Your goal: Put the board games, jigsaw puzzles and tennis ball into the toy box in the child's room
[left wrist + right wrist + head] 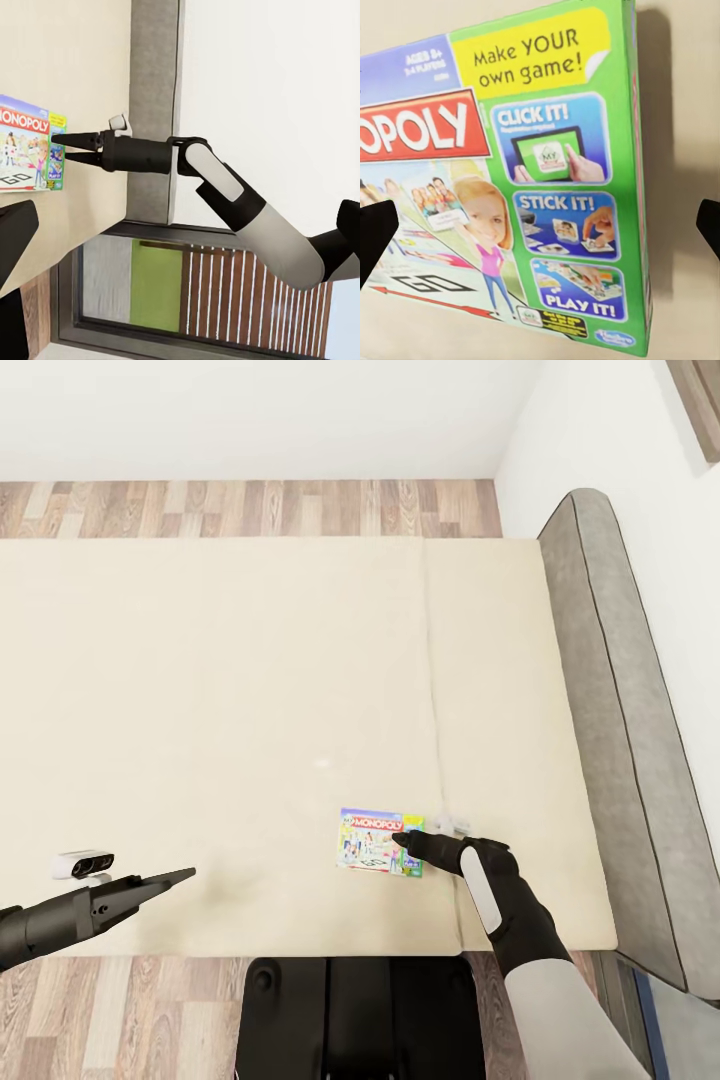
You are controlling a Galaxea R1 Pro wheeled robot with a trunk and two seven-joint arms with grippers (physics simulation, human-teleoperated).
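On the bed [250, 690], right end effector [400, 841] parted, straddling board game [375, 842] edge, left end effector [185, 876] state unclear

The Monopoly board game box [381, 842] has a green right-hand band, a red title banner with white letters, a yellow bubble reading "Make YOUR own game!", a purple-blue top corner and blue panels labelled in white. Its cover shows a blonde girl in a pink top. The bed [200, 710] has a plain beige mattress, and its headboard [620, 740] is grey. The floor [250, 508] is striped brown and grey wood plank. The right gripper [400, 841] is black, on a black, white and grey arm. The left gripper [185, 876] is black too.
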